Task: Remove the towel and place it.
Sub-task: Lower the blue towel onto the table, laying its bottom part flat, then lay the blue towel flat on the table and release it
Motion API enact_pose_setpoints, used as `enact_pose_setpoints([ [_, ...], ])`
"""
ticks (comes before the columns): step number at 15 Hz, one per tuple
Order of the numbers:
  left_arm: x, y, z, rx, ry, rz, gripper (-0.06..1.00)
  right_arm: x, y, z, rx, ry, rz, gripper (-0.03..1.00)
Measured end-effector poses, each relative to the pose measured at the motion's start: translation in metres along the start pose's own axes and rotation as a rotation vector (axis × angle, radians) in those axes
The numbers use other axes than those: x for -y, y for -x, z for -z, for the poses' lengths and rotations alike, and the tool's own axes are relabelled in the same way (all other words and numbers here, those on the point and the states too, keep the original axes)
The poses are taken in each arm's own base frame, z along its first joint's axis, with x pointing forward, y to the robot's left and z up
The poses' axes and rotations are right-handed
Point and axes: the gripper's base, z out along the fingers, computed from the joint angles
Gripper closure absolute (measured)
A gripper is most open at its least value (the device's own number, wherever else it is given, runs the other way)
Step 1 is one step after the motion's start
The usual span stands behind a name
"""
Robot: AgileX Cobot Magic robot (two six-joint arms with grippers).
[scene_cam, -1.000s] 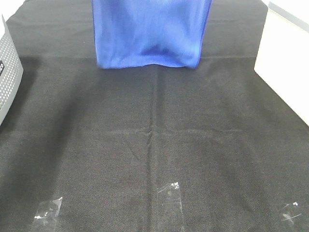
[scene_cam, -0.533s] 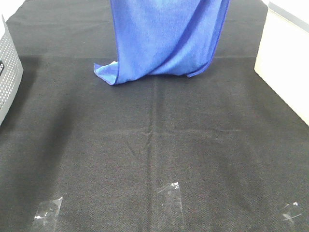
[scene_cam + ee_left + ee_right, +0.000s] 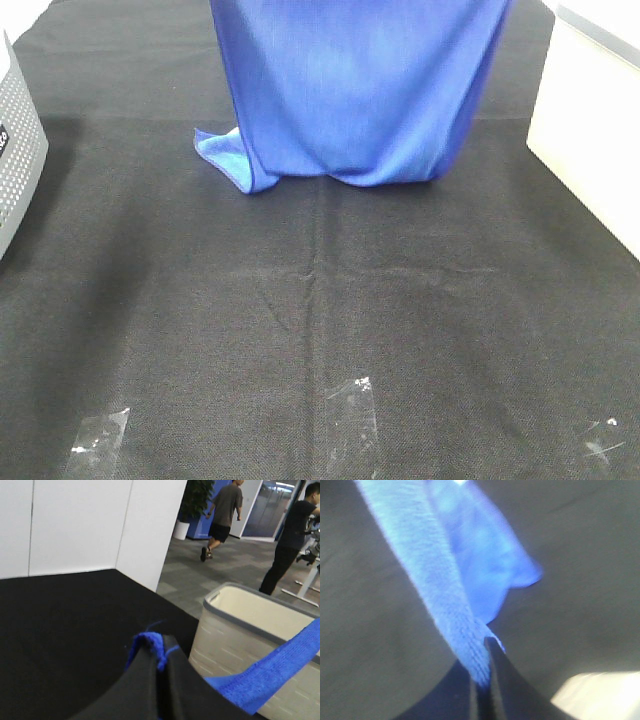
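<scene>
The royal-blue towel [image 3: 350, 90] hangs down from above the far middle of the black table cover [image 3: 320, 300]. Its lower edge rests on the cover and one corner [image 3: 222, 150] lies folded out to the left. Neither gripper shows in the exterior high view. In the left wrist view my left gripper [image 3: 161, 662] is shut on a pinched corner of the towel [image 3: 150, 642], and a stretched blue edge [image 3: 272, 672] runs off to the side. My right gripper [image 3: 482, 667] is shut on the towel's edge [image 3: 445, 600], with the cloth hanging below it over the black cover.
A grey perforated basket [image 3: 15, 150] stands at the left edge of the table. A white bin [image 3: 590, 130] stands at the right edge, seen also as a cream basket with a grey rim [image 3: 240, 625]. Clear tape strips [image 3: 350, 400] lie near the front.
The towel has come nearer and spread wider to the right. Its lower edge now drags on the cover and a left corner lies folded out on it.
</scene>
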Motion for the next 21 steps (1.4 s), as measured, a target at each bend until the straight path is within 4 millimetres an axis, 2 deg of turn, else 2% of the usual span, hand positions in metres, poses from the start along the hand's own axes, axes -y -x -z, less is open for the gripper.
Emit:
enact_pose_setpoints([
  [5, 0.022, -0.028, 0.028, -0.276, -0.02, 0.048, 0.94, -0.044, -0.033, 0.0, -0.082, 0.099, -0.015, 0.96],
  [7, 0.032, -0.041, 0.044, -0.341, -0.006, 0.081, 0.94, -0.06, -0.046, -0.003, -0.113, 0.14, -0.039, 0.96],
  [10, 0.048, -0.071, 0.073, -0.407, 0.024, 0.15, 0.94, -0.085, -0.062, -0.002, -0.133, 0.191, -0.07, 0.96],
  [13, 0.069, -0.088, 0.104, -0.43, 0.029, 0.193, 0.94, -0.109, -0.069, 0.006, -0.119, 0.216, -0.084, 0.96],
  [18, 0.094, -0.105, 0.139, -0.44, 0.052, 0.31, 0.94, -0.168, -0.07, -0.01, -0.249, 0.329, 0.059, 0.96],
  [21, 0.107, -0.12, 0.161, -0.437, 0.079, 0.357, 0.94, -0.184, -0.079, -0.007, -0.325, 0.303, 0.029, 0.96],
])
